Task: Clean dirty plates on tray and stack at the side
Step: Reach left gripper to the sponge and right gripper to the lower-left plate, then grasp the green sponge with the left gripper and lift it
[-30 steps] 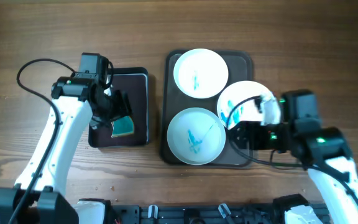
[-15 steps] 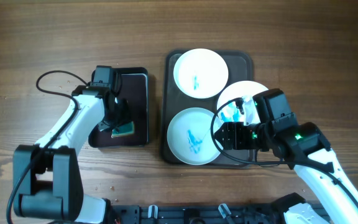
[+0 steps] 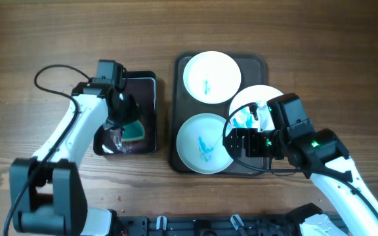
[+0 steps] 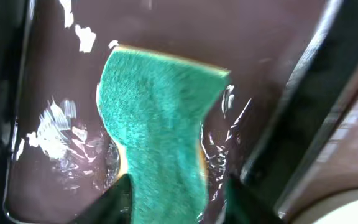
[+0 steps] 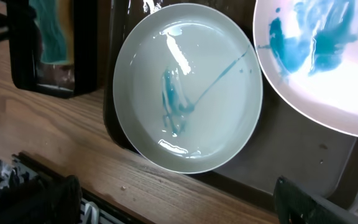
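Three white plates smeared with blue-teal paint are on the dark brown tray (image 3: 258, 62). One plate (image 3: 212, 77) lies at the back, one (image 3: 202, 143) at the front, and a third (image 3: 258, 101) leans over the right rim, partly under my right arm. My right gripper (image 3: 228, 144) hovers open by the front plate's right edge; in the right wrist view the front plate (image 5: 185, 87) lies ahead of its fingers. My left gripper (image 3: 126, 126) is opening around a green sponge (image 4: 160, 124), above the small black tray (image 3: 146, 85).
The small black tray (image 4: 61, 124) left of the brown one is wet and glossy. A black cable (image 3: 44, 75) loops beside my left arm. The table's front edge with a black rail (image 3: 195, 224) lies just below the brown tray.
My right arm has moved left toward the front plate and its jaws have spread wider. The left arm has lowered over the black tray, and the sponge has shifted slightly.
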Robot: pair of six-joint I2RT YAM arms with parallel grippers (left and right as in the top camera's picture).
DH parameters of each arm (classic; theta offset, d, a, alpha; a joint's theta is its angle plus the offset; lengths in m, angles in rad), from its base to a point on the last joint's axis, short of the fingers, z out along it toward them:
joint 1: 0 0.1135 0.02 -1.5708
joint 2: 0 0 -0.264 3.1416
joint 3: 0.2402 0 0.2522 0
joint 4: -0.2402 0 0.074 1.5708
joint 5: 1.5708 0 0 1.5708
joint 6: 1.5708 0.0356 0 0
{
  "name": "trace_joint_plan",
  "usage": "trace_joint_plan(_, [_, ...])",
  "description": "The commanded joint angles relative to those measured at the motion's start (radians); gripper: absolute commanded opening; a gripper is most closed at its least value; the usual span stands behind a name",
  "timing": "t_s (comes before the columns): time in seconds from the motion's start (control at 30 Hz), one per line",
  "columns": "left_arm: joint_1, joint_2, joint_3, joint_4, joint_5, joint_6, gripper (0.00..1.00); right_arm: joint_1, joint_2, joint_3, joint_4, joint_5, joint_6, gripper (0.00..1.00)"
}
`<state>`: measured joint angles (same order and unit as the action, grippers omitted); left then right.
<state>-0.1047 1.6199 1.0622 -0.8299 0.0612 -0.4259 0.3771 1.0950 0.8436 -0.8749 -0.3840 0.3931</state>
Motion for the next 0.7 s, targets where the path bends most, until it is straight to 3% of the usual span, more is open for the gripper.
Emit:
trace_joint_plan(0.0, [-0.006,-0.022,0.013,-0.007,0.019,0.0,0.54,0.005,0.008,-0.003,0.0,0.01,0.011,1.0])
trace_joint_plan(0.17, [-0.006,-0.007,-0.075,0.088,-0.071,0.0,0.58,0.005,0.008,-0.003,-0.001,0.01,0.01,1.0])
trace_joint_plan(0.33, [-0.008,0.021,-0.171,0.218,-0.015,-0.001,0.54,0.005,0.008,-0.003,0.002,0.01,0.012,1.0])
trace_joint_plan(0.37, [-0.008,0.026,-0.181,0.23,-0.002,-0.001,0.5,0.005,0.008,-0.003,0.002,0.011,0.023,1.0])
trace_joint_plan(0.43, [-0.01,0.035,-0.183,0.233,0.002,0.0,0.21,0.005,0.008,-0.003,0.002,0.01,0.038,1.0])
trace_joint_plan(0.5, [-0.01,0.035,-0.182,0.239,0.002,-0.001,0.04,0.005,0.008,-0.003,0.002,0.01,0.037,1.0])
trace_joint_plan(0.67, [-0.01,0.017,-0.099,0.132,0.002,0.004,0.04,0.005,0.008,-0.003,-0.001,0.01,0.037,1.0])
